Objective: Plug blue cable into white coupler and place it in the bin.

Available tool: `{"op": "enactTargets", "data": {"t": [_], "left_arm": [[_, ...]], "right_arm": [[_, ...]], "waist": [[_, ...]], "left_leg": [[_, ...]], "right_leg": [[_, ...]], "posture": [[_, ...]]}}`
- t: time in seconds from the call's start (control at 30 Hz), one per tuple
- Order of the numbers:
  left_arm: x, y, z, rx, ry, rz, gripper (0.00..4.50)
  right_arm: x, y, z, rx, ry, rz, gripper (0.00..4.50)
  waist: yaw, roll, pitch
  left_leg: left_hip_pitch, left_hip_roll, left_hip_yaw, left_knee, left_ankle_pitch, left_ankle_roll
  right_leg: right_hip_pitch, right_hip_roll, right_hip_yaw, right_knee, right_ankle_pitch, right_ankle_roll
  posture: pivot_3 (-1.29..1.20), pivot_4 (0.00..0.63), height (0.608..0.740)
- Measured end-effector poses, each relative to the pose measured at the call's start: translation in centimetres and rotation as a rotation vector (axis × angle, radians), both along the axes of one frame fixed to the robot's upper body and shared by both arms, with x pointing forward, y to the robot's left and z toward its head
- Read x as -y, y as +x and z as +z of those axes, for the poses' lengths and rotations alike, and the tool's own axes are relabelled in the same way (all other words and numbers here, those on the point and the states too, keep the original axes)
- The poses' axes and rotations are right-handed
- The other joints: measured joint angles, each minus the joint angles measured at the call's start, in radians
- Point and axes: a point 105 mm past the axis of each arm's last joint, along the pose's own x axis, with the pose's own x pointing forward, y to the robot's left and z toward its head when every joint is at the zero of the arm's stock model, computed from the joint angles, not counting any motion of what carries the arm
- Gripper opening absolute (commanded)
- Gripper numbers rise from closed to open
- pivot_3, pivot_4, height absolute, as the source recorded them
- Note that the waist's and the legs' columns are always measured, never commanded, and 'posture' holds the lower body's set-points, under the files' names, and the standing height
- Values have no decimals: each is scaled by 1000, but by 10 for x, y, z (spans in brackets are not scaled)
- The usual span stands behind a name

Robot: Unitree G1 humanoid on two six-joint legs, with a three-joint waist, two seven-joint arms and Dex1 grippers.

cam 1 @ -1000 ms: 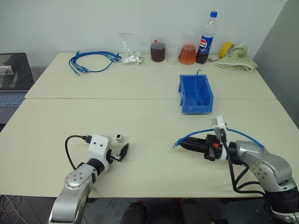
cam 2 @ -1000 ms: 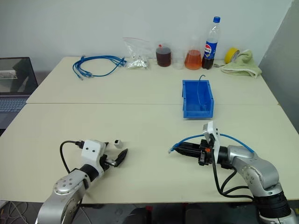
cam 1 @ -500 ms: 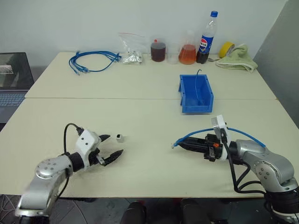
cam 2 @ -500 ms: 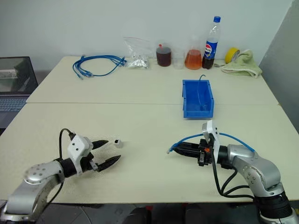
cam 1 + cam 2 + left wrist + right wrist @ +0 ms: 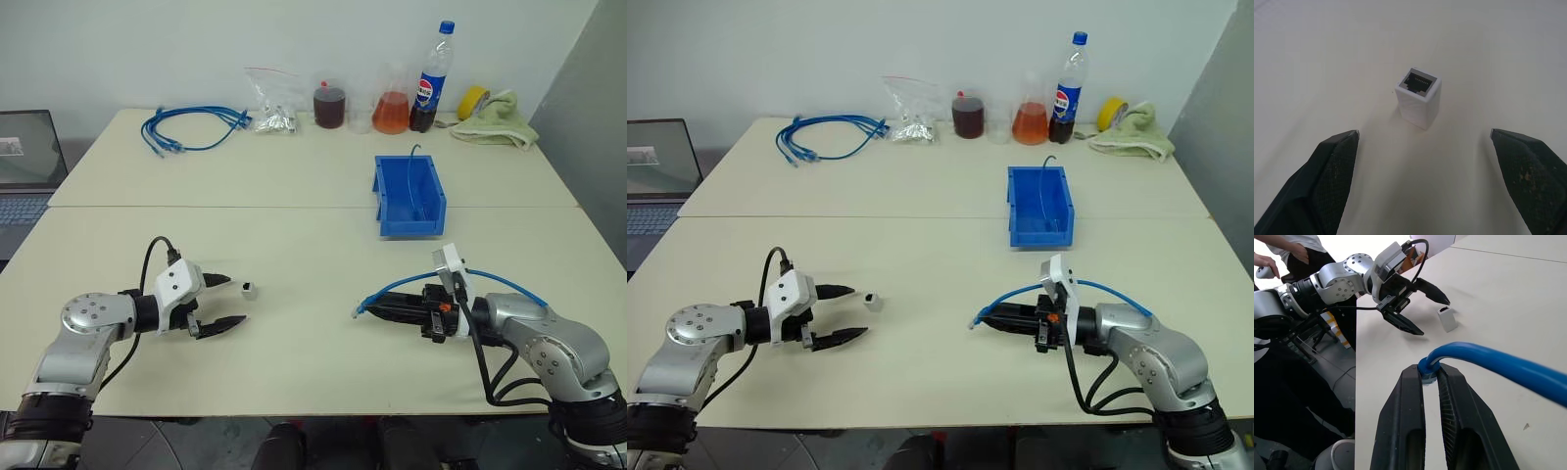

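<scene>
The table point(image 5: 294, 245) carried everything, and on it I was at the pickup of the white coupler point(image 5: 250, 289), the plugging not yet begun. My left gripper point(image 5: 223, 302) lay low over the tabletop with its jaws spread wide, the coupler standing upright just off the tip of the farther finger, untouched, its dark socket facing up. My right gripper point(image 5: 384, 305) had its jaws pinched together on the blue cable point(image 5: 490, 279) near its plug end, the rest arching back over my forearm. The next move, as I judged it, called for sliding the left jaws forward so the little block sat squarely between them, then closing gently; a nudge from one fingertip could tip it.

The blue bin point(image 5: 409, 196) sat well beyond my right gripper, already holding a thin cable. Only the coupler lay between my two grippers. At the table's left side was a laptop, and along the far edge were the coiled bundle of blue cables point(image 5: 191, 127), a clear bag of parts point(image 5: 272, 103), two flasks of reddish liquid point(image 5: 362, 108), a cola bottle point(image 5: 431, 78), a yellow tape roll point(image 5: 474, 102) and a green cloth point(image 5: 505, 122).
</scene>
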Motion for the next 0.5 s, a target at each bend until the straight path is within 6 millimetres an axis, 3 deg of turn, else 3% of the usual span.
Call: {"op": "enactTargets", "data": {"t": [0.17, 0.5], "left_arm": [[-4, 8, -7, -11, 28, -19, 4500], [7, 22, -5, -34, 28, -83, 4500]], "right_arm": [[-1, 0, 2, 0, 5, 8, 125], [-6, 0, 4, 2, 6, 27, 125]], "waist": [[-2, 0, 0], [-2, 0, 0]], "left_leg": [[0, 0, 0, 0, 0, 0], [0, 0, 0, 1, 0, 0]], "right_leg": [[0, 0, 0, 1, 0, 0], [0, 0, 0, 1, 0, 0]], "posture": [[0, 150, 740], [0, 150, 740]]}}
